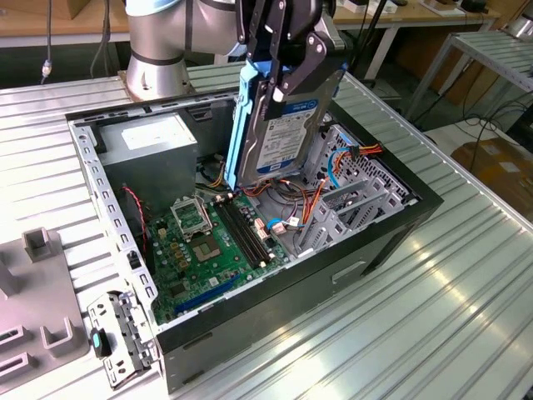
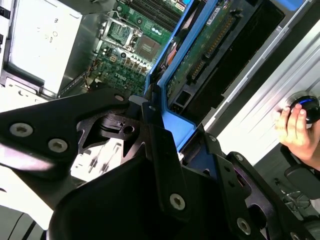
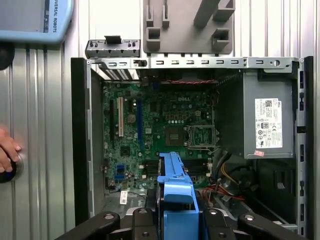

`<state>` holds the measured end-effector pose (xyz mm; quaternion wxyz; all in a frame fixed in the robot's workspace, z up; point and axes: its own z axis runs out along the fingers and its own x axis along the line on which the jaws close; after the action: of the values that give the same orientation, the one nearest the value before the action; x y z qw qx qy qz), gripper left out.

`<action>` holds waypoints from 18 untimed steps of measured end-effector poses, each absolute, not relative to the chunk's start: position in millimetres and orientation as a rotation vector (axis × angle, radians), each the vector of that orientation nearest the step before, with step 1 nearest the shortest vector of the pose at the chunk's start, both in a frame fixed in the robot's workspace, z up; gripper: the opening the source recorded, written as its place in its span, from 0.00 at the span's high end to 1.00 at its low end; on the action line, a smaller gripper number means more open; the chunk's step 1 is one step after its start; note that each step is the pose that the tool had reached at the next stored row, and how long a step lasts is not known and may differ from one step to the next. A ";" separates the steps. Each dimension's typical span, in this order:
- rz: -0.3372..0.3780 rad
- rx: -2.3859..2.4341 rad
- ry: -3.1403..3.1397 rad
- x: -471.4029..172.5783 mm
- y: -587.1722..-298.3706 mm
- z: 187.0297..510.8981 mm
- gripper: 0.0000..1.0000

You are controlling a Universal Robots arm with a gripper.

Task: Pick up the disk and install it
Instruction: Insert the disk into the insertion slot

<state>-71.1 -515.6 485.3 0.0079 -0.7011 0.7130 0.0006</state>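
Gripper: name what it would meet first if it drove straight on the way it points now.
The gripper, shut on the disk, points down into the computer case. Going straight on, the disk's lower end would probably reach the motherboard near its memory slots first; depth is unclear.

The arm (image 1: 158,42) is a thick, smooth silver-grey cylinder that widens into a round flanged base. The tool (image 1: 291,79) is matt black, built from flat, angular linkage plates with bevelled edges, pinned together by round silver screws (image 2: 178,201) with recessed heads.
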 end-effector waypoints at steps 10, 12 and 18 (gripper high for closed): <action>0.001 -2.192 2.229 -66.2 -532.1 484.8 0.63; 0.000 -2.192 2.230 -63.9 -534.0 484.6 0.63; -0.021 -2.201 2.240 -28.7 -538.4 482.5 0.63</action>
<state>-28.7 -538.4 482.5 0.0006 -0.7008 0.7133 -0.0068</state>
